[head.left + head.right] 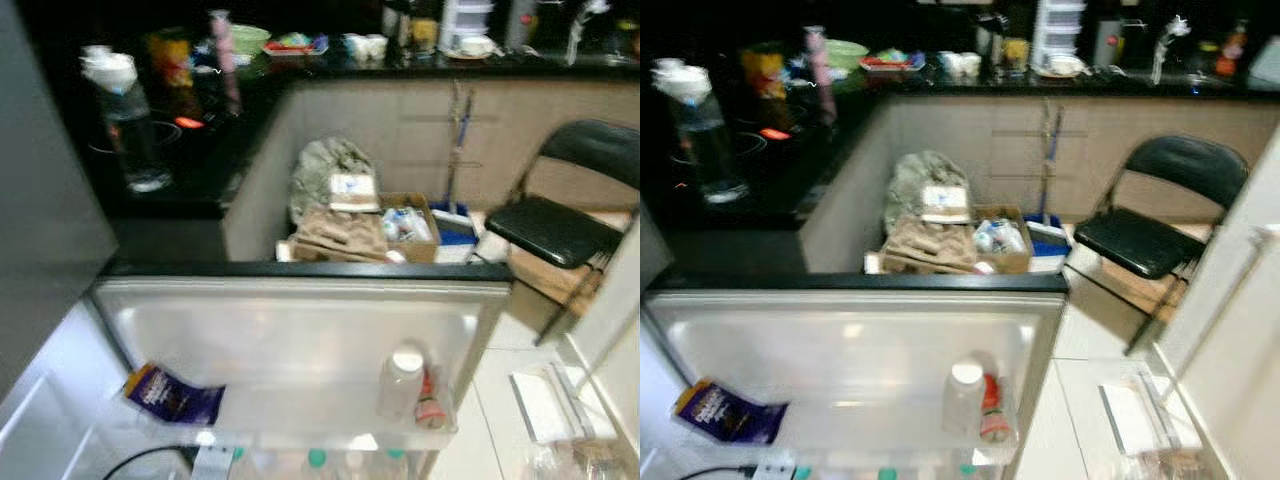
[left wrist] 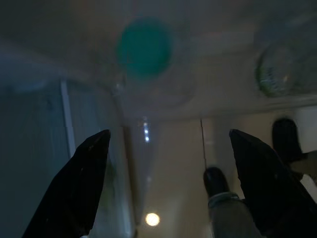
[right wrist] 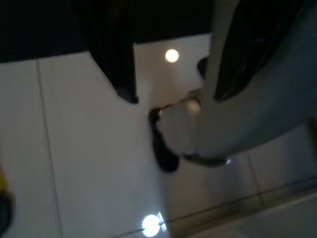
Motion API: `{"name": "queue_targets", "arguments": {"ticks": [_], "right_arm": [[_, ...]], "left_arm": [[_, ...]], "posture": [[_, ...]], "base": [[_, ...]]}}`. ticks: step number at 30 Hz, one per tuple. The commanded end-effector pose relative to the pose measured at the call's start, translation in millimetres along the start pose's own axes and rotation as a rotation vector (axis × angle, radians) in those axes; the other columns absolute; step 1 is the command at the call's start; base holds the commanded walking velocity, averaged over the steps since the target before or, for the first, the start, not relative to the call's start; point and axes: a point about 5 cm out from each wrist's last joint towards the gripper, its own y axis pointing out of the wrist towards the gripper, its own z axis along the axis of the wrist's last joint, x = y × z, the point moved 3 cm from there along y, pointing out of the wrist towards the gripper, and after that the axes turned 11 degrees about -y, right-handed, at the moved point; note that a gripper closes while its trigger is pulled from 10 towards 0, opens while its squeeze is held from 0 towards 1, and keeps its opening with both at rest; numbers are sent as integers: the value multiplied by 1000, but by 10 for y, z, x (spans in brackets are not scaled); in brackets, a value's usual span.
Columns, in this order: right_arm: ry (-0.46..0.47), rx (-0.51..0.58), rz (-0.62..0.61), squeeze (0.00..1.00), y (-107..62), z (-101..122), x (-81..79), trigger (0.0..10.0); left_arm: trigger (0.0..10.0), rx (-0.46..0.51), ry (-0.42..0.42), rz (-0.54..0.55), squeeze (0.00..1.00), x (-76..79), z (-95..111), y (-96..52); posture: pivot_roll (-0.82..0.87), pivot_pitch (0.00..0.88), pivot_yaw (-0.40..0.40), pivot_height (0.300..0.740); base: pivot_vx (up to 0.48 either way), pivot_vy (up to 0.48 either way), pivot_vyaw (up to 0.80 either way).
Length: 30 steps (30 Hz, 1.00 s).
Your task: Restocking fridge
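Now | door shelf [image 1: 300, 330]: one white-capped bottle [image 1: 402, 380], one purple packet [image 1: 172, 394] | left fingers [image 2: 79, 188] wide | right fingers [image 3: 121, 64] apart

The left hand [image 2: 166, 183] has its two black fingers [image 2: 74, 188] spread wide apart, with nothing gripped between them, and it points downward. The right hand [image 3: 173, 69] also points down toward the floor; its two dark fingers [image 3: 116, 59] stand apart with an open gap between them, and nothing is clamped there. Both wrist views are dim and blurred.
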Motion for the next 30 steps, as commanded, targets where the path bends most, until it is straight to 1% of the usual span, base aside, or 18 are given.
{"name": "queue_targets", "arguments": {"ticks": [1, 5, 9, 12, 16, 17, 19, 21, 25, 28, 30], "right_arm": [[14, 12, 1, 0, -1, 14, 9, 10000], [13, 14, 11, 0, -1, 18, 3, 10000], [11, 22, 16, 0, -2, 23, -5, 10000], [10, 23, 19, 0, -2, 23, -9, 10000], [2, 15, 35, 0, 0, 16, -25, 10000], [2, 15, 36, 0, 0, 17, -27, 10000], [2, 16, 39, 0, 0, 18, -29, 10000], [2, 15, 47, 0, 0, 16, -37, 10000], [-7, 5, 66, 0, 0, 9, -51, 10000], [-12, 4, 69, 0, 0, 10, -48, 10000], [-15, 3, 68, 0, 0, 12, -45, 10000]], "left_arm": [[10000, -12, -8, 9, 0, -43, -77, -20], [10000, -12, -7, 14, 0, -47, -86, -23], [10000, 55, -79, 61, 0, -120, -54, -45], [10000, 66, -93, 69, 0, -143, -50, -53], [10000, -23, -34, 93, 0, -284, -243, -106], [10000, -33, -28, 98, 0, -310, -277, -119], [10000, -40, -35, 107, 0, -339, -310, -133], [10000, -41, -60, 118, 0, -374, -345, -151], [10000, -46, -69, 120, 0, -398, -375, -166], [10000, -65, -81, 135, 0, -438, -452, -194], [10000, -71, -82, 133, 0, -431, -472, -196]], "posture": [[-98, 118, 67, 721], [-99, 119, 67, 721], [-95, 122, 67, 721], [-95, 122, 67, 721], [-91, 123, 67, 721], [-91, 123, 67, 721], [-91, 123, 67, 721], [-85, 123, 67, 721], [-85, 123, 67, 721], [-83, 122, 65, 721], [-84, 123, 66, 721]], "base": [[0, 0, 0], [0, 0, 0], [0, 0, 0], [0, 0, 0], [0, 0, 0], [0, 0, 0], [0, 0, 0], [0, 0, 0], [0, 0, 0], [0, 0, 0], [0, 0, 0]]}}
